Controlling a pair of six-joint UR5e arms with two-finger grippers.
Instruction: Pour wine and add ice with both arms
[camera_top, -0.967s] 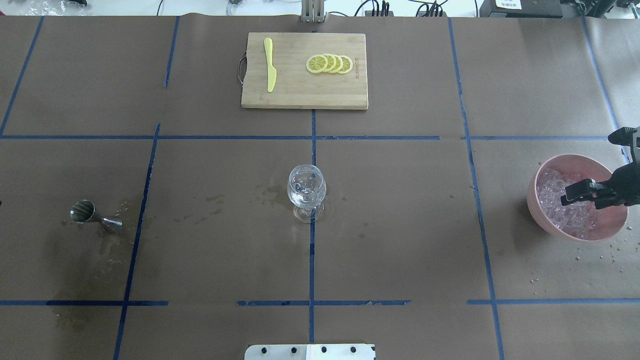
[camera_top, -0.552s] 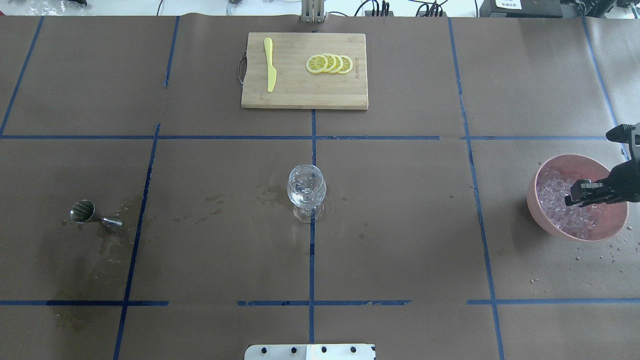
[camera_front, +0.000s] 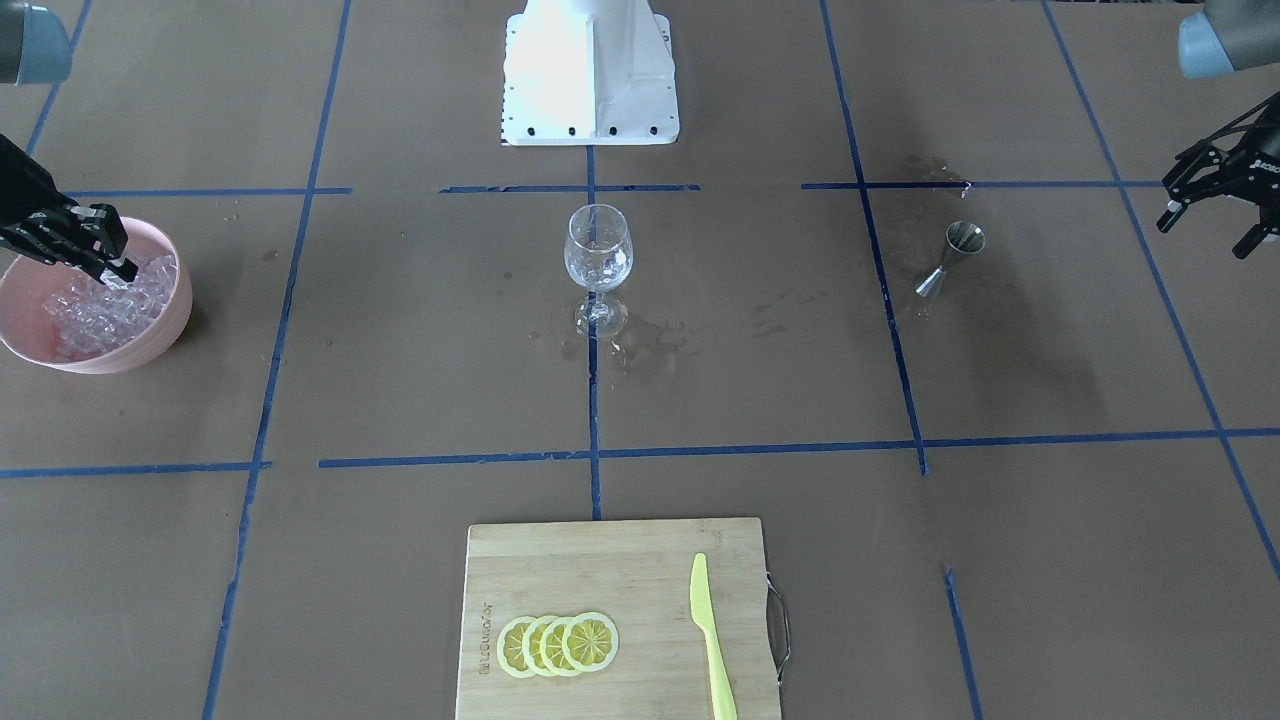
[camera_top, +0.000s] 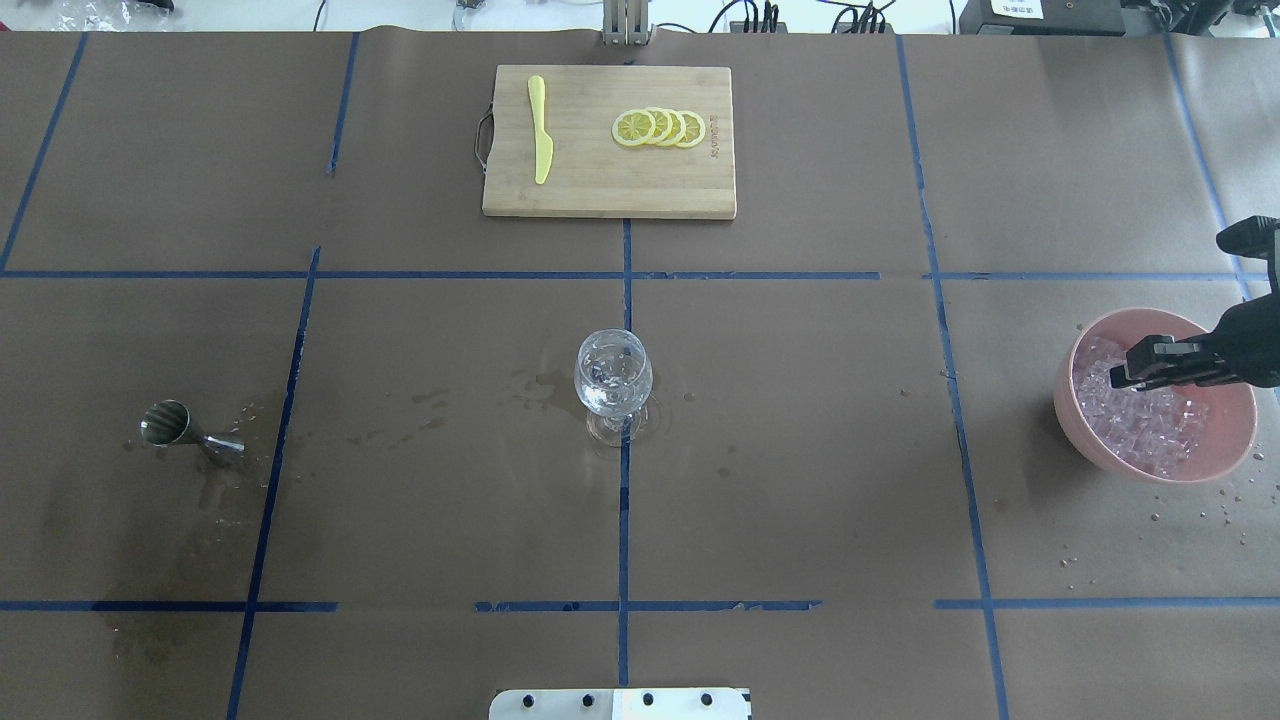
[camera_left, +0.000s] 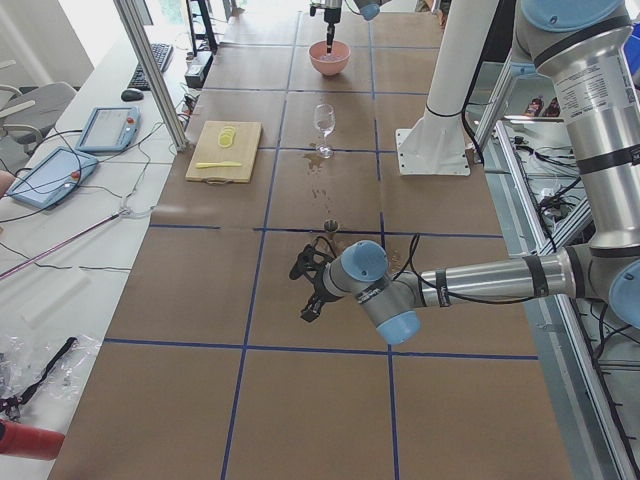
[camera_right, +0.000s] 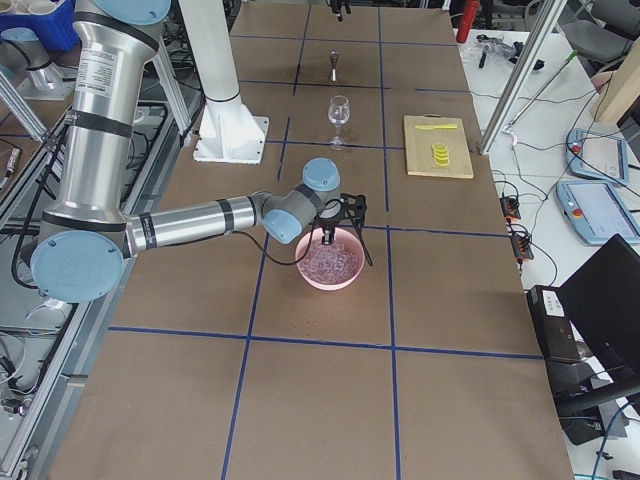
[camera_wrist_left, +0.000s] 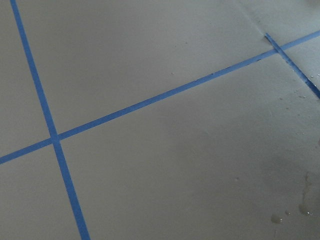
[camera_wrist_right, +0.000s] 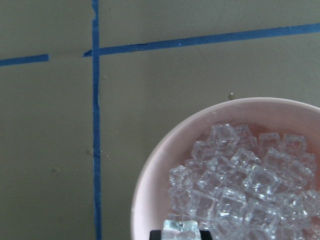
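Okay, right gripper (camera_top: 1128, 372) is pinching one ice cube (camera_wrist_right: 179, 227) in narrow jaws just above the ice heap (camera_top: 1150, 425) inside pink bowl (camera_top: 1120, 462); cubes are looking hard, light, slippery, so gripping flat opposite faces; left gripper (camera_front: 1208, 232) is hanging spread wide, far from bowl

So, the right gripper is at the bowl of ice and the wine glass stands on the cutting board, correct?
No: the overhead view shows the wine glass on the table, apart from the cutting board. The right gripper is at the bowl of ice.
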